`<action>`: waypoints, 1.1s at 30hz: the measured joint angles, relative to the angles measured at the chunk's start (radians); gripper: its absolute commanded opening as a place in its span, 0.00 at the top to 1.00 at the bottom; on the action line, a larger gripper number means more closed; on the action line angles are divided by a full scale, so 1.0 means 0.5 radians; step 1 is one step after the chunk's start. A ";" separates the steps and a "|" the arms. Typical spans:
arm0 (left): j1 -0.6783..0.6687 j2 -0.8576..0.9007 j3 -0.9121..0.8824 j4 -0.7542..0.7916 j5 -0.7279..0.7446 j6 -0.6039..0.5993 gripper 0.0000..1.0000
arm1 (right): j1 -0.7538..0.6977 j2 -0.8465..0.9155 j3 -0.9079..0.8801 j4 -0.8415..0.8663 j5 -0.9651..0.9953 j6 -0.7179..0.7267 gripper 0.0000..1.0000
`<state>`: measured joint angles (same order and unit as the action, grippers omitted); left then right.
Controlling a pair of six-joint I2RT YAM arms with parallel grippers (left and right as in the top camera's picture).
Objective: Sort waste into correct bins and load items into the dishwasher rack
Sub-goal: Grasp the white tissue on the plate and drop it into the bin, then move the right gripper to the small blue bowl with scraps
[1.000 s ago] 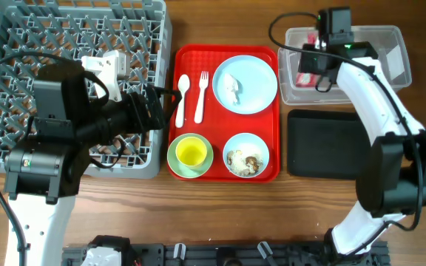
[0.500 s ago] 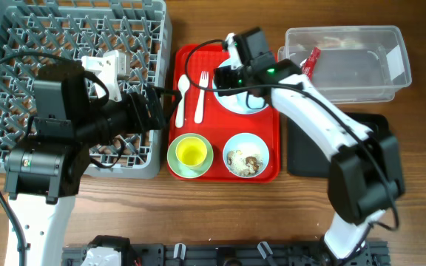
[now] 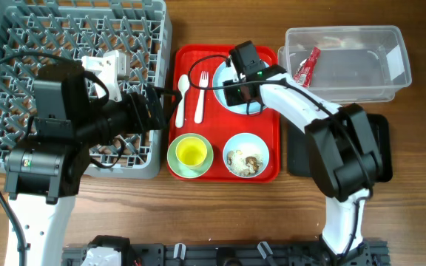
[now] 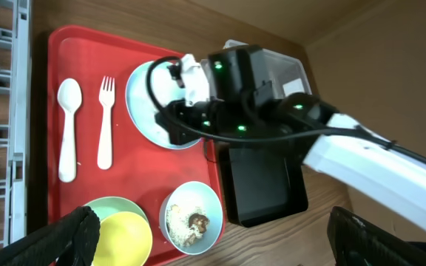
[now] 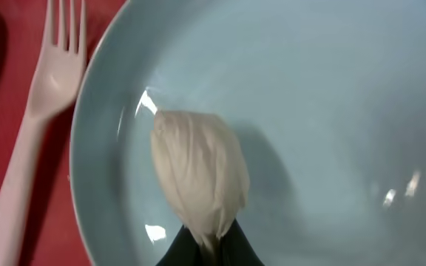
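My right gripper (image 5: pixel 209 247) is down on the pale blue plate (image 3: pixel 220 77) and shut on a crumpled whitish tissue, which sticks out ahead of the fingertips. The red wrapper (image 3: pixel 307 65) lies in the clear tub (image 3: pixel 376 70). A blue bowl (image 3: pixel 246 155) holds rice-like crumbs and a brown scrap. The yellow-green cup (image 3: pixel 191 153) sits in the other bowl. The spoon (image 3: pixel 183 100) and fork (image 3: pixel 200 96) lie side by side on the red tray (image 3: pixel 217 122). My left gripper (image 4: pixel 220 240) hangs open by the rack (image 3: pixel 21 44), holding nothing.
The black tray (image 3: pixel 296 148) lies in front of the clear tub, right of the red tray, partly under my right arm. My left arm covers the rack's near right part. Bare wood table runs along the front.
The right gripper swung from over the clear tub to the plate, lowered and shut on the tissue. The left arm has not moved.
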<state>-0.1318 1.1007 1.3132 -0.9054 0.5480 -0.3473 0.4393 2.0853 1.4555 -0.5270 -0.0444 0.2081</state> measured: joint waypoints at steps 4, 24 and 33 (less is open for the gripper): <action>0.000 0.000 0.000 0.000 0.000 0.001 0.00 | -0.172 -0.376 0.003 -0.037 0.105 0.024 0.96; -0.001 0.000 0.000 0.000 0.000 0.001 0.00 | -0.774 -1.180 0.056 -0.565 -0.360 0.036 0.44; 0.000 0.000 0.000 0.000 0.000 0.001 0.00 | -0.243 -1.373 -0.009 -1.051 -0.627 0.091 0.54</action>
<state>-0.1318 1.1007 1.3132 -0.9054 0.5480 -0.3470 0.3180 1.3991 1.4509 -1.0527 -0.3580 0.2535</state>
